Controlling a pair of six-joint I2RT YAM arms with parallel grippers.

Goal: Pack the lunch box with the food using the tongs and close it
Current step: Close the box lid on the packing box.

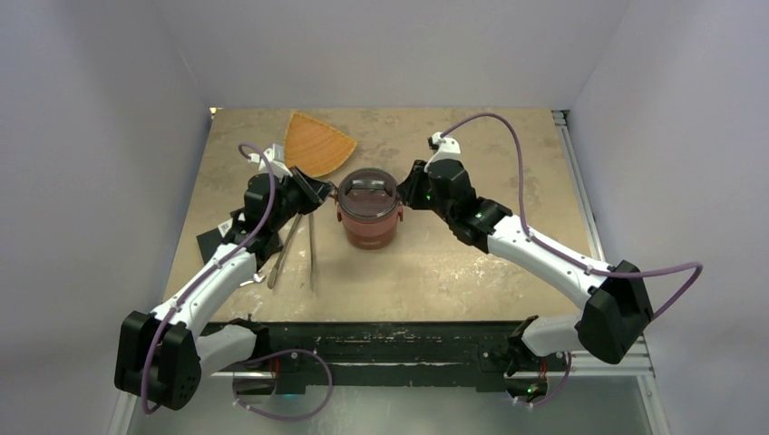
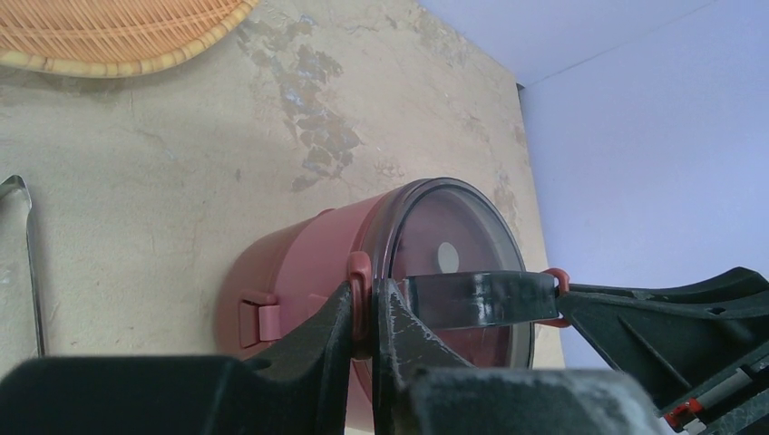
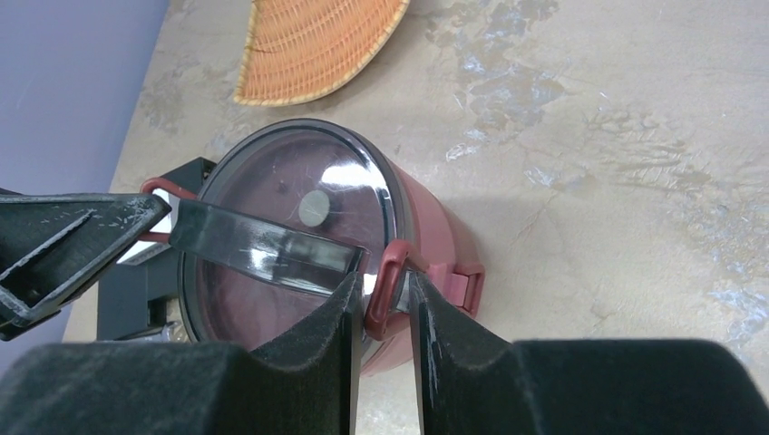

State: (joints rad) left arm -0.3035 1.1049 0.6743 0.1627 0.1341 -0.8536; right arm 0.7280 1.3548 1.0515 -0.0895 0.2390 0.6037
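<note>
Dark-red lunch box (image 1: 369,217) stands lidded on the counter (image 1: 453,263), left fingers (image 2: 308,344) clamped tight on its left clip (image 2: 360,281), right fingers (image 3: 308,344) narrow, pinching the right clip (image 3: 388,281); an uneven squeeze or pull could tip the stack or leave one latch unseated.

The left gripper (image 2: 370,304) is clamped on the red side latch (image 2: 360,270) of the lidded lunch box (image 2: 299,258); the tongs (image 2: 32,263) lie apart at left.
</note>
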